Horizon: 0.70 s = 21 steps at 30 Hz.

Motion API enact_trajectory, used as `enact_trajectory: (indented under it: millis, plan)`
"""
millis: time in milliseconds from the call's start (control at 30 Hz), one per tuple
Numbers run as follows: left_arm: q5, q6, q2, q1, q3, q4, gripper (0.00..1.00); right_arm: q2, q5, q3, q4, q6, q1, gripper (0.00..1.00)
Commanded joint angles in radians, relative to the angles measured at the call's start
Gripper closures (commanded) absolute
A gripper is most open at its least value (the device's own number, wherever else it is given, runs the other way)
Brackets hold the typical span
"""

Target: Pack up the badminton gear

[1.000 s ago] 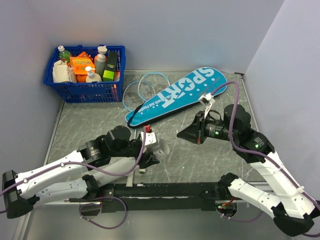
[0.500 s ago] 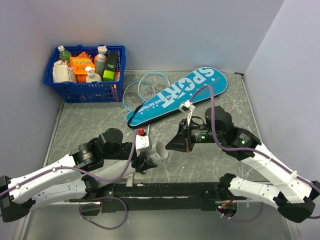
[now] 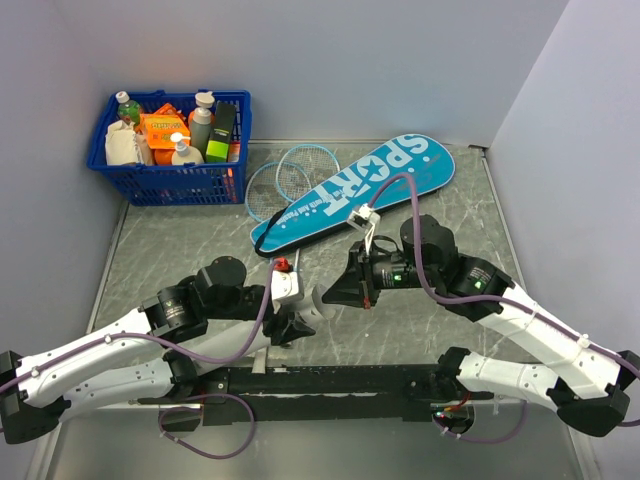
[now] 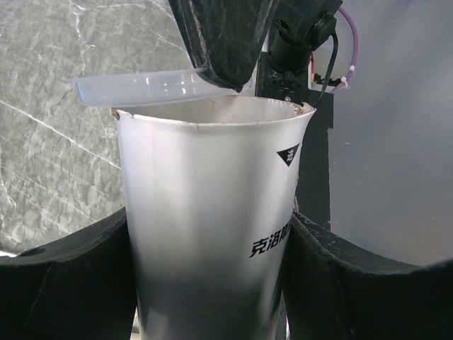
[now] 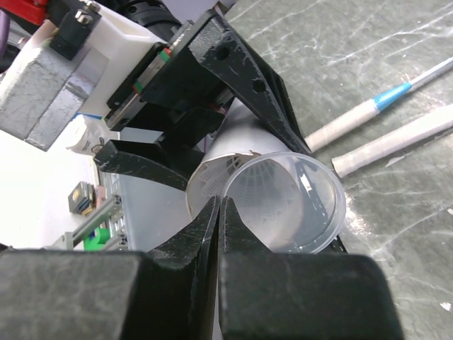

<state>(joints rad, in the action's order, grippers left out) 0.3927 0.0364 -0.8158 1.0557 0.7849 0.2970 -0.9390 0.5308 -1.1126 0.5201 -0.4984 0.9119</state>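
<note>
Change: my right hand point(image 3: 333, 293) moved from bag point(image 3: 360, 185) to tube point(image 4: 212, 212), pinched shut on clear lid point(image 5: 301, 202) | left hand point(image 3: 300, 318) grips tube, spread wide | rackets point(image 3: 290, 175) beside bag, far bench point(image 3: 170, 240) | I can't see inside the tube

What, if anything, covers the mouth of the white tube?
A clear lid sits over the mouth of the white tube, pinched at its rim by the right gripper; the left gripper holds the tube.

The grey, stone-look table point(image 3: 165, 255) has a blue basket point(image 3: 165, 183) in its far left corner. 2 rackets point(image 3: 292, 172) lie flat near it, touching a long teal bag point(image 3: 375, 175).
</note>
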Motion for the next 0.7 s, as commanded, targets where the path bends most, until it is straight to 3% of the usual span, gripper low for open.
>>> enact_trajectory:
  millis: [0, 667]
  plan:
    - [0.015, -0.063, 0.007, 0.009, -0.003, -0.009, 0.99, 0.002, -0.005, -0.047, -0.052, -0.006, 0.021, 0.98]
    - [-0.023, -0.070, 0.024, 0.010, -0.006, -0.016, 0.99, -0.012, -0.028, -0.030, -0.088, -0.028, 0.099, 1.00]
